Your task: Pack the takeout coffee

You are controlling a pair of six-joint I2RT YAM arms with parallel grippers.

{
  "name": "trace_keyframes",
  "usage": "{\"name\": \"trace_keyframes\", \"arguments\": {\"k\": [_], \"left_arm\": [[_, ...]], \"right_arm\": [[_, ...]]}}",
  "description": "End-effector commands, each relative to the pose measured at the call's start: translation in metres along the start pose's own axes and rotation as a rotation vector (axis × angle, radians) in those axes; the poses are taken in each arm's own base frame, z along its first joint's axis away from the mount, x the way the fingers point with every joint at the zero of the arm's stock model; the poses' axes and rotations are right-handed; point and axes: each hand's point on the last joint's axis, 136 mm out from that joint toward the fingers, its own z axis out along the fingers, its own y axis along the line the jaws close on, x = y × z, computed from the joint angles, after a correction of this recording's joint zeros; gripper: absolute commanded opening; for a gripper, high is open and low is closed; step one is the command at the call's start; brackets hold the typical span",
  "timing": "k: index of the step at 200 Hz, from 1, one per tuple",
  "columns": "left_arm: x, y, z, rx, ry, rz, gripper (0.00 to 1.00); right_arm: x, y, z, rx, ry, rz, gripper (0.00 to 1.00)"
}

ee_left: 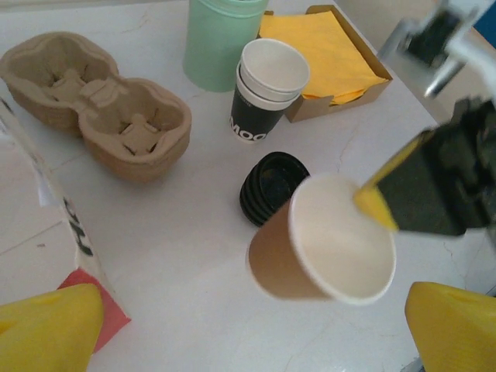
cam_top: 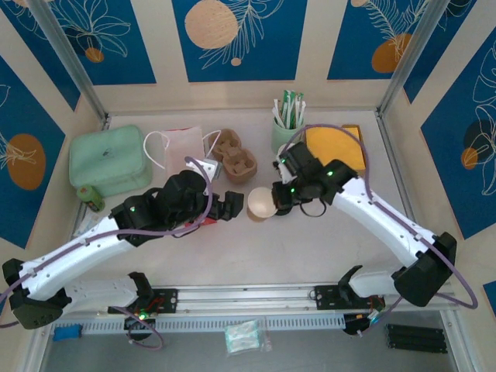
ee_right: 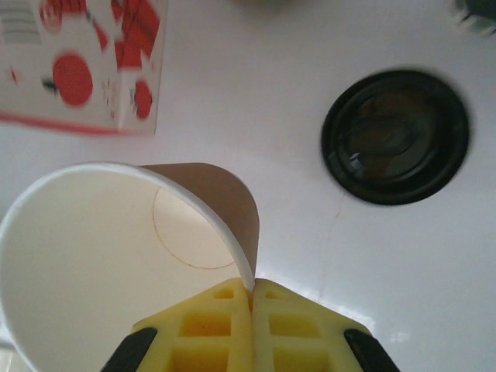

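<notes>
Currently the right gripper (cam_top: pixel 273 204) is fully closed on the rim of the cup (cam_top: pixel 260 204), its yellow fingers (ee_right: pixel 252 314) pinching the cup wall between them. The cup is brown outside and pale inside. It hangs tilted above the table (cam_top: pixel 310 256) near the middle, between the two grippers, its open mouth turned upward. Its base is clear of the table.

The left gripper is spread to full width and holds nothing. In the left wrist view its fingers (ee_left: pixel 54 329) stand at either side of the cup, apart from it.

A stack of black lids (ee_left: pixel 271 186) rests on the table near the cup. The carrier (ee_left: pixel 101 108) lies further back, and the red-and-white bag (ee_right: pixel 85 62) lies to the left.
</notes>
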Motion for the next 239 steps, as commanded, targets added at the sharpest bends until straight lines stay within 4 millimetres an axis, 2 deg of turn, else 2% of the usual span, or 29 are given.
{"name": "trace_keyframes", "arguments": {"k": [1, 35, 64, 109, 141, 167, 211, 239], "left_arm": [[0.017, 0.007, 0.001, -0.031, 0.038, -0.010, 0.99], [0.024, 0.007, 0.004, -0.029, 0.048, -0.008, 1.00], [0.024, 0.006, 0.006, -0.022, 0.042, -0.009, 1.00], [0.019, 0.002, 0.009, -0.023, 0.042, 0.017, 0.99], [0.016, -0.002, 0.012, -0.011, 0.032, 0.014, 0.99], [0.014, -0.003, 0.013, -0.008, 0.029, 0.014, 1.00], [0.012, -0.006, 0.014, 0.001, 0.022, 0.007, 1.00], [0.009, -0.009, 0.014, 0.008, 0.024, 0.011, 1.00]], "right_arm": [[0.008, 0.012, 0.021, 0.010, 0.022, 0.011, 0.00], [0.020, 0.006, 0.050, 0.098, 0.076, -0.018, 0.00], [0.023, 0.007, 0.071, 0.094, 0.103, -0.021, 0.00], [0.028, 0.011, 0.092, 0.094, 0.143, -0.025, 0.00], [0.031, 0.009, 0.099, 0.119, 0.159, -0.039, 0.00], [0.033, 0.007, 0.102, 0.124, 0.165, -0.047, 0.04], [0.034, 0.013, 0.099, 0.104, 0.166, -0.055, 0.23], [0.028, 0.020, 0.084, 0.080, 0.143, -0.051, 0.28]]}}
